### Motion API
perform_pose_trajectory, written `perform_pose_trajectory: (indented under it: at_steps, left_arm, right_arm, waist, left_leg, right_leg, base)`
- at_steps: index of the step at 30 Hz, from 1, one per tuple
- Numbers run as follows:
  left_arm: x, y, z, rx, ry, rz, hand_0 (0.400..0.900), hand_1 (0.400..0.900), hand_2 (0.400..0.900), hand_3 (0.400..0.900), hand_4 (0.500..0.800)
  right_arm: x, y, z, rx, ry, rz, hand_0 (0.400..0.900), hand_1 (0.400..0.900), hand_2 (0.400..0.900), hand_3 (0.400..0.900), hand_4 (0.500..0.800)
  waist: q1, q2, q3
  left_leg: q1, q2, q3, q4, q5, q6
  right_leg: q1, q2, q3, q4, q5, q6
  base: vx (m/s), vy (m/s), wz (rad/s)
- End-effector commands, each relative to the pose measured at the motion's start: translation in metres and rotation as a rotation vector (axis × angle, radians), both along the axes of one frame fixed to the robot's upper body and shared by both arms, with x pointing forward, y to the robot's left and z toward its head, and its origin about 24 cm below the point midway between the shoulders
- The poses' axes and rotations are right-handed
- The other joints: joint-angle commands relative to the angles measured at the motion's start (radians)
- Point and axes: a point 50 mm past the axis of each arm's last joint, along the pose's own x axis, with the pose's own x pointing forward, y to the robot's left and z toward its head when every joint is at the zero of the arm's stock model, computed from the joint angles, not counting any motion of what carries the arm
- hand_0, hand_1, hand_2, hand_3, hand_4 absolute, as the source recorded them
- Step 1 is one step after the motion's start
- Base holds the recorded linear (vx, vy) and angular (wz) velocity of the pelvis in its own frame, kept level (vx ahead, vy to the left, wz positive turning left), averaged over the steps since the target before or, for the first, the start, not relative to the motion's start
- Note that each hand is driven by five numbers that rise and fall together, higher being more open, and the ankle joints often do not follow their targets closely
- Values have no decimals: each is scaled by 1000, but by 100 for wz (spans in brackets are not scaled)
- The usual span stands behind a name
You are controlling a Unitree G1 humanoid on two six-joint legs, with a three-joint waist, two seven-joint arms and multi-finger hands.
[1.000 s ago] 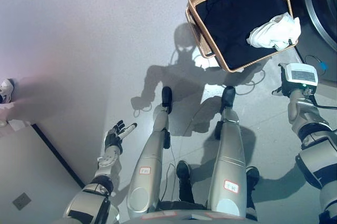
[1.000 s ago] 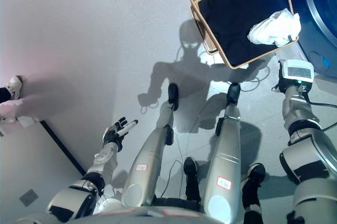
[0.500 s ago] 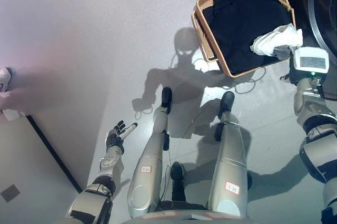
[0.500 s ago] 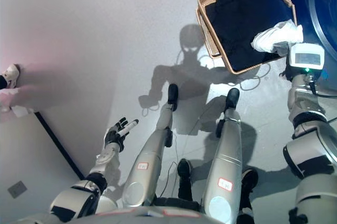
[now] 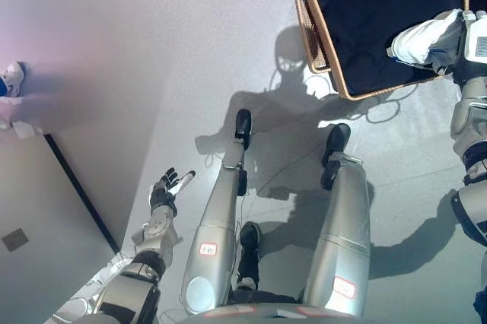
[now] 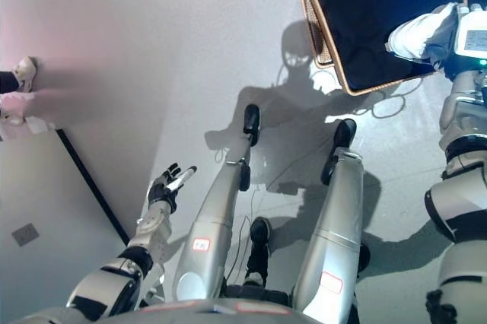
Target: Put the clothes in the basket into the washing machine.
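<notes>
a wicker basket (image 5: pixel 319 27) holds dark clothes (image 5: pixel 373 12) and a white garment (image 5: pixel 426 35), the right hand (image 5: pixel 459 65) at its near corner (fingers hidden, cannot tell), the left hand (image 5: pixel 166 195) spread well apart from it.

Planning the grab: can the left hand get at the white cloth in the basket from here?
Probably not. The left hand hangs open low on the robot's left, far from the basket; the white cloth lies at the basket's far right side, by the right arm.
</notes>
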Motion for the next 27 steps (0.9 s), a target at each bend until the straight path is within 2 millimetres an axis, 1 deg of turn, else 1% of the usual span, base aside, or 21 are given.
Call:
perform_pose_trajectory:
  at_steps: [1,2,3,4,5,6,10,12,17,22,26,27]
  left_arm:
    - [-43,41,-21,33,114,196,900,900,900,900,800]
    - [-46,41,-22,27,119,202,900,900,900,900,800]
    - [-48,40,-24,23,125,202,900,900,900,900,800]
    - [-49,38,-24,17,123,199,900,900,900,900,800]
    - [-52,39,-26,18,133,204,900,900,900,900,800]
    - [-56,40,-28,16,146,209,900,900,900,900,800]
    - [-58,38,-29,22,142,208,900,900,900,900,800]
    - [-56,40,-27,28,130,213,900,900,900,900,800]
    - [-52,44,-24,49,120,205,900,900,900,900,800]
    - [-52,44,-23,47,117,204,900,900,900,900,800]
    - [-52,45,-24,46,127,214,900,900,900,900,800]
    - [-50,44,-23,45,119,211,900,900,900,900,800]
  right_arm:
    - [-13,-15,29,-28,-137,-53,900,900,900,900,800]
    - [-12,-14,29,-19,-142,-49,900,900,900,900,800]
    - [-11,-12,28,-8,-143,-40,598,598,598,598,619]
    - [-11,-12,25,1,-138,-38,490,490,490,490,554]
    - [-10,-11,21,6,-128,-38,400,400,400,400,500]
    - [-8,-10,17,14,-117,-33,400,400,400,400,500]
    - [-8,-9,7,20,-88,-36,400,400,400,400,500]
    - [-8,-10,5,26,-88,-40,400,400,400,400,500]
    - [-11,-12,-6,45,-47,-51,400,400,400,400,500]
    - [-8,-10,-7,89,-57,-40,400,400,400,400,500]
    - [1,3,-14,249,-127,29,400,400,400,400,500]
    - [4,7,-16,340,-154,64,400,400,400,400,500]
  waist:
    - [-24,0,-37]
    - [-24,0,-41]
    - [-23,0,-44]
    - [-22,1,-48]
    - [-21,0,-51]
    - [-21,0,-55]
    - [-19,0,-70]
    - [-17,-1,-76]
    - [-16,-14,-90]
    - [-13,-27,-96]
    - [-11,-37,-97]
    - [-12,-39,-96]
  left_leg:
    - [-104,54,-34,271,-216,-27]
    - [-120,54,-35,283,-222,-25]
    - [-135,54,-30,297,-225,-24]
    - [-144,52,-27,305,-228,-23]
    - [-149,51,-27,310,-229,-22]
    - [-153,48,-26,320,-233,-21]
    - [-159,43,-24,333,-237,-19]
    - [-160,41,-21,334,-239,-20]
    - [-167,34,-21,344,-243,-20]
    - [-148,34,-17,329,-241,-19]
    - [-95,42,-16,281,-226,-18]
    - [-78,43,-18,266,-223,-18]
  right_leg:
    - [-58,-27,127,-37,145,118]
    - [-76,-26,131,-27,139,118]
    - [-91,-24,137,-17,137,117]
    - [-100,-24,137,-11,134,117]
    - [-105,-24,137,-5,131,117]
    - [-112,-23,138,5,125,116]
    - [-119,-18,144,12,120,113]
    - [-117,-21,144,11,116,113]
    - [-111,-24,144,9,116,112]
    - [-84,-29,140,-16,127,110]
    - [-20,-31,124,-68,139,113]
    - [-1,-33,117,-85,145,115]
  base:
    - [-10,0,-6]
    - [6,12,-7]
    - [19,10,-7]
    - [25,3,-4]
    - [31,-3,-2]
    - [0,0,0]
    - [5,4,1]
    - [8,10,2]
    - [1,1,1]
    - [5,8,-2]
    - [34,11,-8]
    - [48,8,-10]
